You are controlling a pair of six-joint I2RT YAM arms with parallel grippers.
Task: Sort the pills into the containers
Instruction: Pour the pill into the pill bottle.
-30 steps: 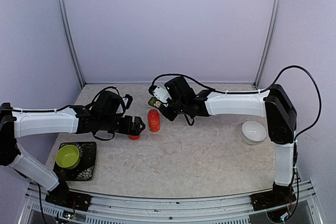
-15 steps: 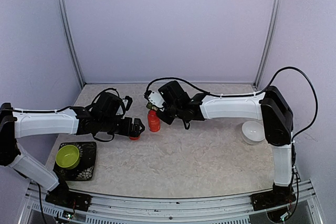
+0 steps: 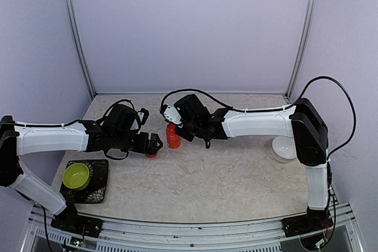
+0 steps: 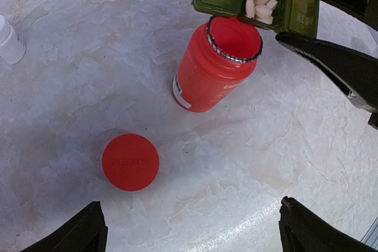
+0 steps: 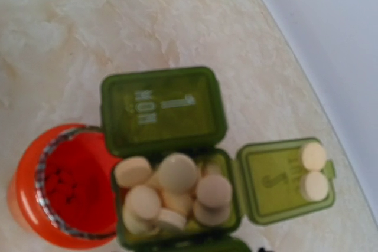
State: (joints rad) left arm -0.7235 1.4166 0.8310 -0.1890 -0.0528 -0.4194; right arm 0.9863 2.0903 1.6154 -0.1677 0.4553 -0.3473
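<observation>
the right hand point(image 4: 289, 7) is clamped on one end of the pill box point(image 5: 162, 110) and holds it in the air just above the open mouth of the red bottle point(image 4: 215, 66), a little left of the centre of the overhead frame. in the right wrist view the box overlaps the bottle's rim at lower left. one cell, marked "mon", has its lid down. the cell beside it is open and heaped with whitish round pills point(image 5: 177, 190). that cell's lid point(image 5: 283, 178) is swung out flat toward the right of the frame, with two more pills on its inner face. a third cell shows only as a sliver at the bottom edge of that frame.

the bottle stands upright on the worktop point(image 3: 224, 175) with no cap on. its red cap point(image 4: 130, 162) lies flat on the worktop at lower left of the left wrist frame, apart from the bottle. the left hand point(image 3: 155, 143) hovers near the cap with its fingers spread wide and grips nothing. a small white bottle point(image 4: 9, 39) sits at the left edge of the left wrist view.

in the overhead view a lime-green bowl point(image 3: 75, 175) sits on a black tray point(image 3: 97, 190) at lower left, and a white bowl point(image 3: 284, 149) rests at the right, close beside the right arm.
</observation>
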